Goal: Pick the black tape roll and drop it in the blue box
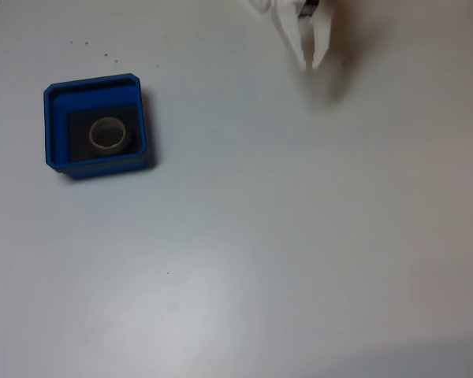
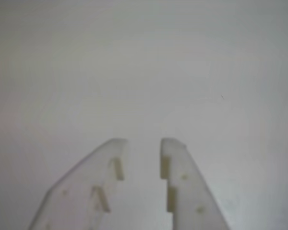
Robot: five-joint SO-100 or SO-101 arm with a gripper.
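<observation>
Nearest the wrist camera, two pale white plastic fingers of the tool [image 2: 143,142] rise from the lower edge of the wrist view, their flat inner faces notched with small square steps, their tips a narrow slot apart with nothing between them and only bare counter [image 2: 144,62] beyond. Seen from the fixed view, the same white tool [image 1: 309,61] comes in from the top edge of the counter [image 1: 284,260], right of centre, pointing downward into the picture with its tips close together over the pale grey surface, a soft shadow falling just beside them to the right; whether the tips touch the counter cannot be told. Well apart from it, toward the left edge of the counter, sits the square bright-blue plastic box [image 1: 55,126] with low thick walls, a stepped rim and a dark floor. Inside that box, lying flat on the dark floor, is the small black tape roll [image 1: 126,142], its pale beige inner core facing up.
</observation>
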